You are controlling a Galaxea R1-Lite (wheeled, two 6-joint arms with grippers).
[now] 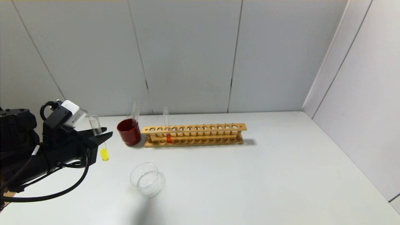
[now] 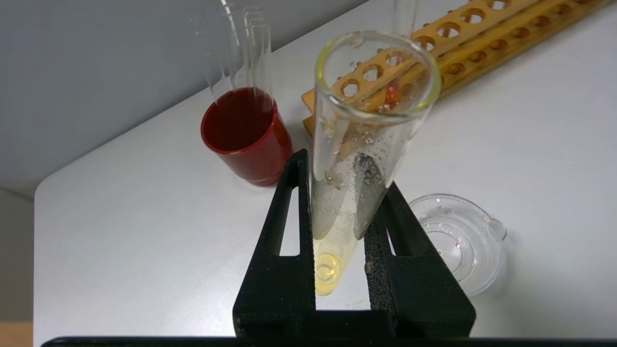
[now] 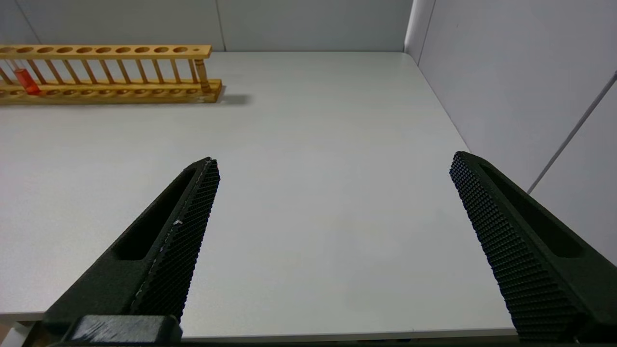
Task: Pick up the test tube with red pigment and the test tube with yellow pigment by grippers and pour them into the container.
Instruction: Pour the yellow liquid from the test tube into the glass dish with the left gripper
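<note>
My left gripper (image 1: 101, 135) is shut on the test tube with yellow pigment (image 1: 99, 137) and holds it nearly upright above the table, left of and beyond the container (image 1: 146, 179). In the left wrist view the tube (image 2: 356, 159) stands between the black fingers (image 2: 289, 226), yellow liquid at its bottom, and the clear glass container (image 2: 458, 241) lies beside it. The test tube with red pigment (image 1: 167, 129) stands in the wooden rack (image 1: 193, 134); it also shows in the right wrist view (image 3: 24, 79). My right gripper (image 3: 332, 168) is open and empty over the table's near right part, out of the head view.
A dark red cup (image 1: 129, 132) holding colourless clear tubes (image 1: 135, 112) stands just left of the rack. Grey walls close the back and the right side. The table's front edge shows in the right wrist view (image 3: 337, 332).
</note>
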